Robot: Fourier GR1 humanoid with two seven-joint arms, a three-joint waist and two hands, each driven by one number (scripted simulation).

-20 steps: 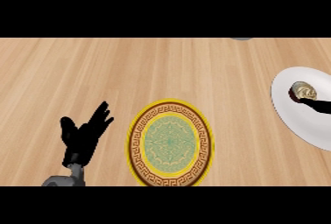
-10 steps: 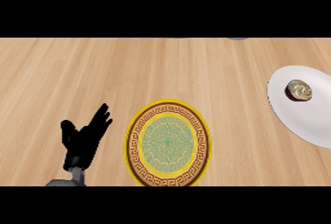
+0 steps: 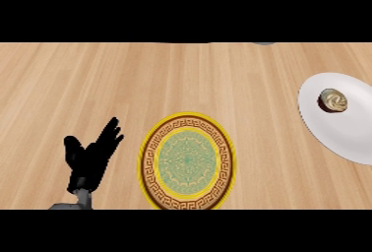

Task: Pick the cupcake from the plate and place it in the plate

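Black left hand (image 3: 88, 160) rests open, holding nothing, beside the yellow plate (image 3: 149, 172).

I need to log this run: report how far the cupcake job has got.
Done: nothing shows as placed; the patterned yellow plate holds nothing. The cupcake sits on the white plate. In hand: nothing; the left hand rests open beside the patterned plate, and the right hand is out of view. Left: moving the cupcake across.

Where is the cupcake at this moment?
In the head view, the cupcake sits on the white plate at the right edge, well apart from the patterned yellow plate near the centre.
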